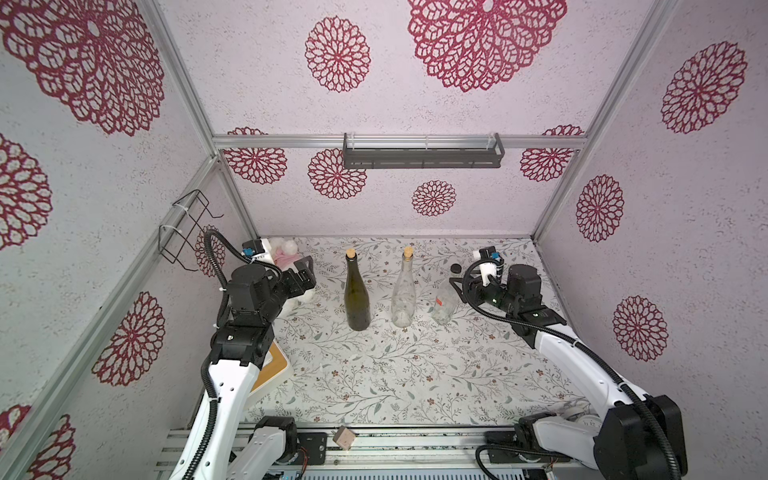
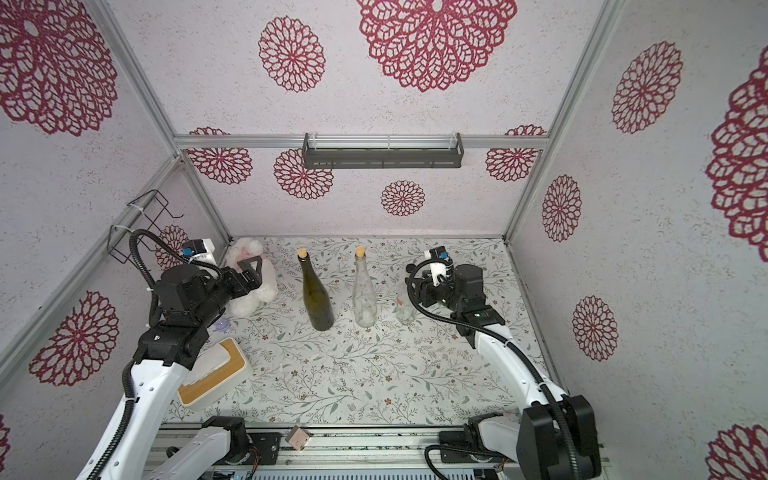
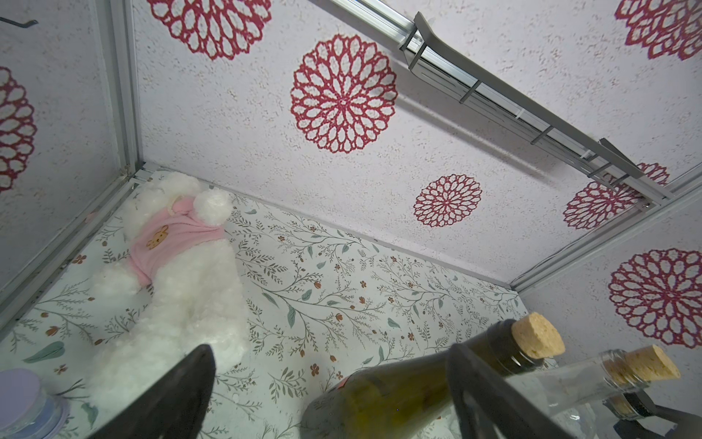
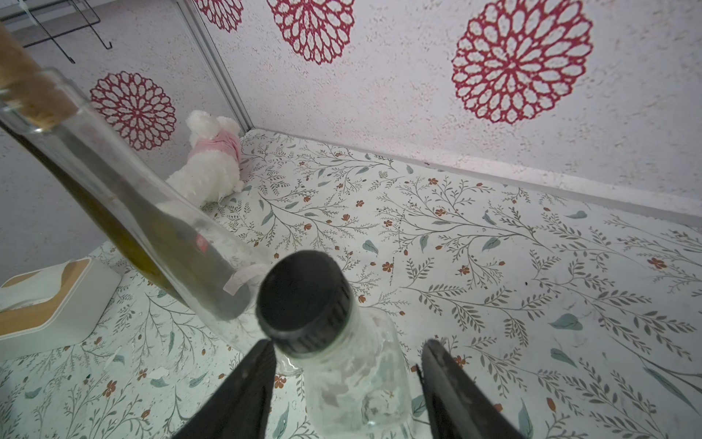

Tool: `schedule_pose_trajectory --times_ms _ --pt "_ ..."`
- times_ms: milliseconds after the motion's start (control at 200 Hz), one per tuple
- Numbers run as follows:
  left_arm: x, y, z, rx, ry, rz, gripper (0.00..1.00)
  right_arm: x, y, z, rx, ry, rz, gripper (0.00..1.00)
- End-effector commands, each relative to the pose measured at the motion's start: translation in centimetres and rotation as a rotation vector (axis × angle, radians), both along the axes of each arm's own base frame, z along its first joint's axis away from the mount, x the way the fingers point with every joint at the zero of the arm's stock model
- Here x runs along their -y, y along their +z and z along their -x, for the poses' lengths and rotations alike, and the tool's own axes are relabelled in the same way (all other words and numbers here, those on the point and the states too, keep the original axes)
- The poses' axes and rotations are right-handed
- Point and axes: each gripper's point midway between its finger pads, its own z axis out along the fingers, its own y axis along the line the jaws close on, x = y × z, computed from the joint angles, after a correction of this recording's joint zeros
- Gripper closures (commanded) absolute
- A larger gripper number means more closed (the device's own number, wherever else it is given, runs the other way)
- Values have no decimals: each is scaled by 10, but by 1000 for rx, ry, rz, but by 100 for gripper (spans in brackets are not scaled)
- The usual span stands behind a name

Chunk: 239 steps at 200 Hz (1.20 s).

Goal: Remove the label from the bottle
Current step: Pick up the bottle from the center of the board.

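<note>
Right end effector (image 4: 348,342): fingers partway apart, straddling the small clear bottle (image 4: 357,380) at shoulder height. In the right wrist view I see counter (image 4: 494,247) showing between the glass and 1 finger (image 4: 452,391), and a thin gap at the other. I log this as not clamped.

The small clear bottle stands upright on the counter between those 2 fingers, with its black screw cap (image 4: 304,296) on. Its wall carries whitish patches. I cannot tell whether they are paper or glue.

Left end effector (image 2: 257,270): fingers wide apart, nothing between them, above the counter. A white plush toy (image 3: 190,289) in a pink top lies on the counter just ahead of it and to 1 side.

Between the 2 end effectors stand 2 corked bottles, both upright. The dark green bottle (image 1: 357,299) is nearer the left end effector. The tall clear bottle (image 1: 403,295) is nearer the right end effector, close beside the small clear bottle but apart from it in both top views.

Behind the left end effector, partly under that arm, sits a white box (image 2: 230,368) with a wooden lid.
</note>
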Motion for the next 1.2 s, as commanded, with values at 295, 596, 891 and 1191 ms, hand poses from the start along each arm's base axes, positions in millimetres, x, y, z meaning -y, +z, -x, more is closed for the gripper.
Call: schedule_pose_trajectory --times_ms 295,596,891,1191 --pt "4 1 0 21 -17 -5 3 -10 23 -14 97 19 -3 42" --pt "2 2 4 29 -8 -7 3 -14 20 -16 97 34 -10 47" --pt "0 -2 15 17 -7 -16 3 -15 23 -17 110 37 -24 51" --pt "-3 0 16 36 10 -22 3 -18 22 -18 100 46 -42 57"
